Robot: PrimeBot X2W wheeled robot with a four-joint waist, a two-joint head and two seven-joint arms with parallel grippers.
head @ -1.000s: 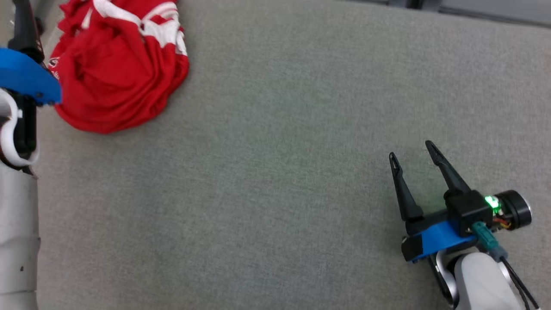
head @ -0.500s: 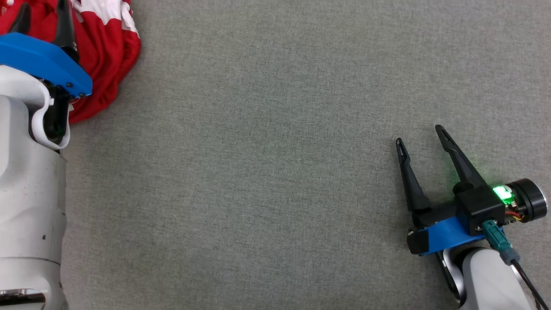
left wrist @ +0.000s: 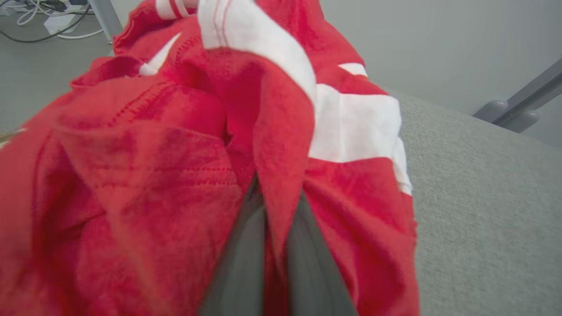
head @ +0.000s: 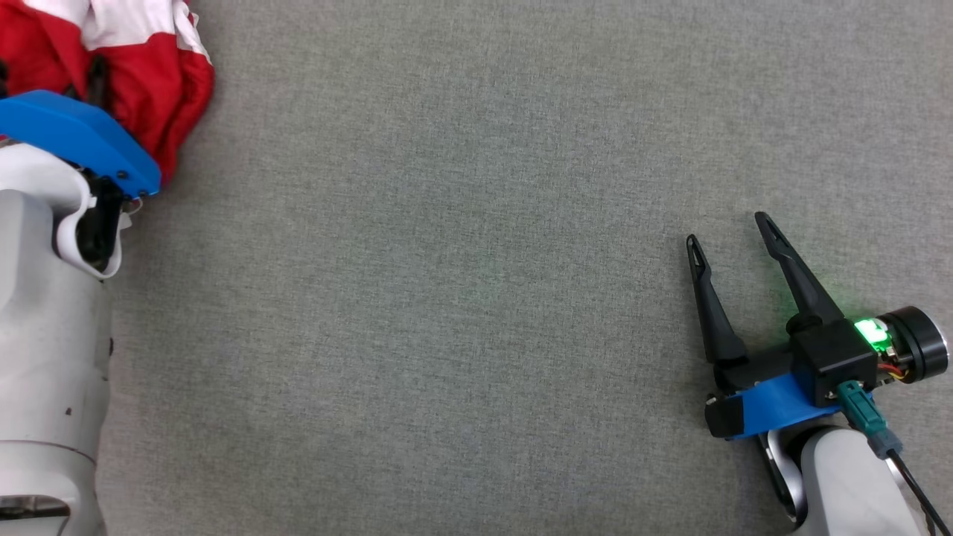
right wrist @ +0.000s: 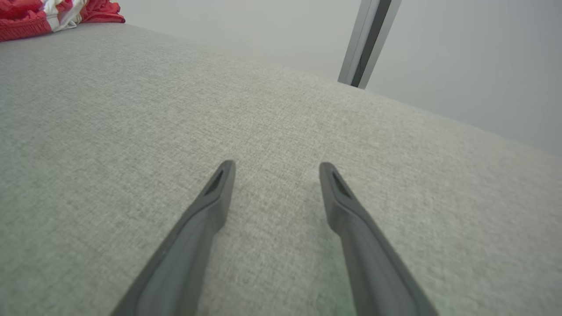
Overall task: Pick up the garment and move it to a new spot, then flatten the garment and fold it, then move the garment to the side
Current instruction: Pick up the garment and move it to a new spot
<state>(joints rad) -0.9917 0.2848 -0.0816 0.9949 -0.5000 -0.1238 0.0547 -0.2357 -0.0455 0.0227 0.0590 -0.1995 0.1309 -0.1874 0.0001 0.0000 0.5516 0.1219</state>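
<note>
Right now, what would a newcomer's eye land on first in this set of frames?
The red and white garment stands out most, bunched at the top left of the head view on the grey surface. In the left wrist view the left gripper pinches a fold of it. Next comes the right gripper, open and empty over bare surface at the lower right, with a green light glowing on its body.

Even, soft light; left wrist view blurs the garment [left wrist: 175, 175] (close-up).
</note>
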